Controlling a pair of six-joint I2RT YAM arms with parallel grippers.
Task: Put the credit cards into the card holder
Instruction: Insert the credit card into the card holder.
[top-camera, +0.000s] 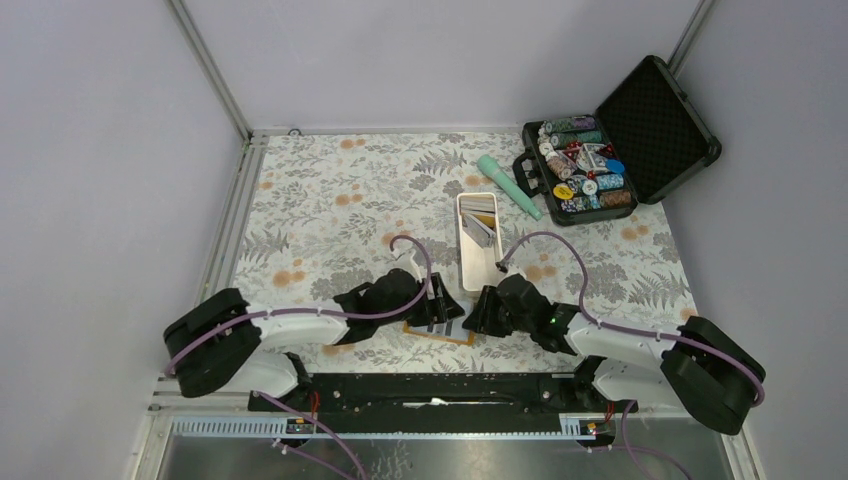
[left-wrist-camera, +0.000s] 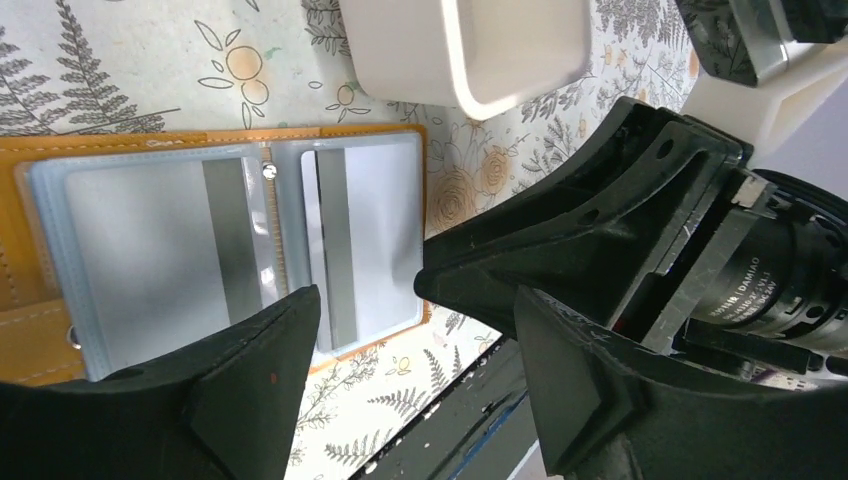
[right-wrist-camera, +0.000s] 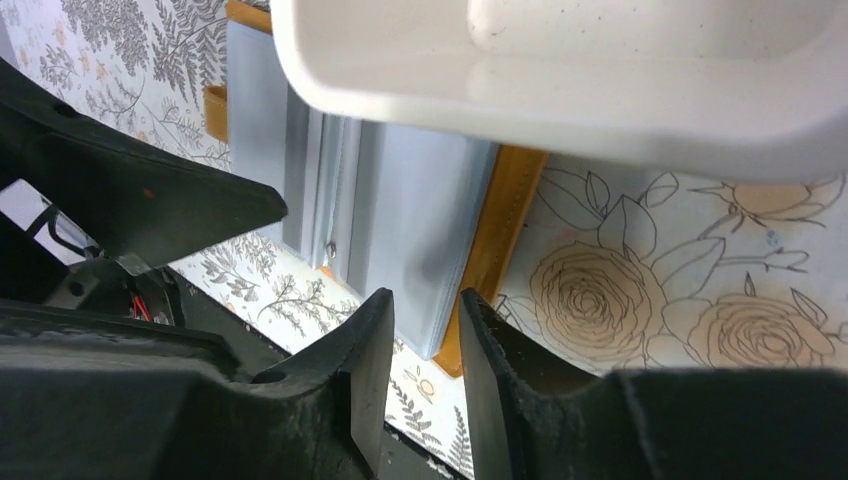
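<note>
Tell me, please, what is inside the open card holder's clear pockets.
In the card holder, the two facing pockets each show a grey card with a darker stripe. Pockets stacked beneath are covered, so their contents cannot be told.

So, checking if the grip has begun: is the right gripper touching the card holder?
Cannot tell. Right wrist view: the right gripper frames a corner of the card holder, but neither contact nor gap shows plainly.

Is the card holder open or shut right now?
Open: the card holder lies spread flat, both clear pocket pages facing up.
</note>
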